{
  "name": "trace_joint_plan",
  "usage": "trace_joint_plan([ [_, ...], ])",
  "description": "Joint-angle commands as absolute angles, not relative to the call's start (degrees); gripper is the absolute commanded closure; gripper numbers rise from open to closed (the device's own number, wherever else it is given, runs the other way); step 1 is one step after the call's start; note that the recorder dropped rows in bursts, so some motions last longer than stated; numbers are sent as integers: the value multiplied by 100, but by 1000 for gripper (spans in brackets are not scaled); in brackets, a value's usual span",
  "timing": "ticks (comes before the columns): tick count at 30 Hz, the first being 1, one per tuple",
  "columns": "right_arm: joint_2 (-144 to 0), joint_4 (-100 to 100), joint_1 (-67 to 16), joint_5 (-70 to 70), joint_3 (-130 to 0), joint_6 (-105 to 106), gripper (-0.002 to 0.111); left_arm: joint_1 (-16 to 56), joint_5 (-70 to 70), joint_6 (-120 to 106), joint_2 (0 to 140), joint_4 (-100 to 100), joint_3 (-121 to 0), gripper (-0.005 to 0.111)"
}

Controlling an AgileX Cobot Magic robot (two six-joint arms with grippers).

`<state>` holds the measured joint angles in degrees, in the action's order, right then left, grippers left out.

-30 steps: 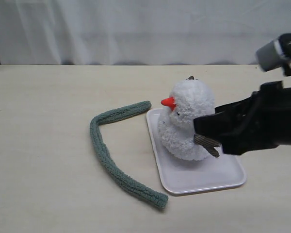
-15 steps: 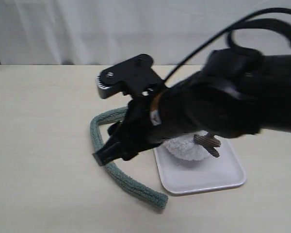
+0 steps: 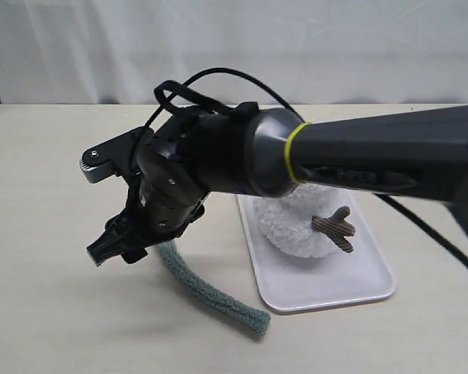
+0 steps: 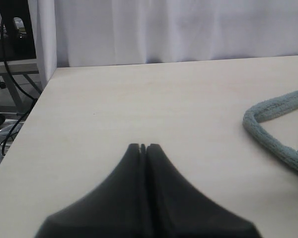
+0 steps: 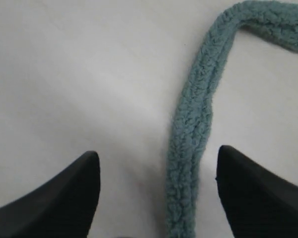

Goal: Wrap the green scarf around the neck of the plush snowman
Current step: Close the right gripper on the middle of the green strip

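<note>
Straddling the green scarf [image 5: 191, 148] toward the desk's near edge, the right end effector [image 5: 156, 158] gapes empty, and an off-centre pinch could slip off the fuzz, or its arm topple the plush snowman [image 3: 300, 226].

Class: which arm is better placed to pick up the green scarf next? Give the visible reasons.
Right. The right pincer hangs open directly over the green scarf, with the strip lying between its fingers. The left pincer is shut over the table, with the scarf off to one side.
</note>
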<state>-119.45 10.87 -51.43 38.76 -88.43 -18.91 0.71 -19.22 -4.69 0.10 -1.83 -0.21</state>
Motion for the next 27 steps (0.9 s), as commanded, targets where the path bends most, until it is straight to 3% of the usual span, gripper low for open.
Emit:
trace_joint_plan([
  [1, -12398, 1075, -5131, 3902, -9152, -1876, 45, 42, -1852, -440, 0, -211, 0, 107],
  [27, -13296, 1628, -4801, 3280, -9647, -2320, 48, 42, -1852, -440, 0, -221, 0, 107],
])
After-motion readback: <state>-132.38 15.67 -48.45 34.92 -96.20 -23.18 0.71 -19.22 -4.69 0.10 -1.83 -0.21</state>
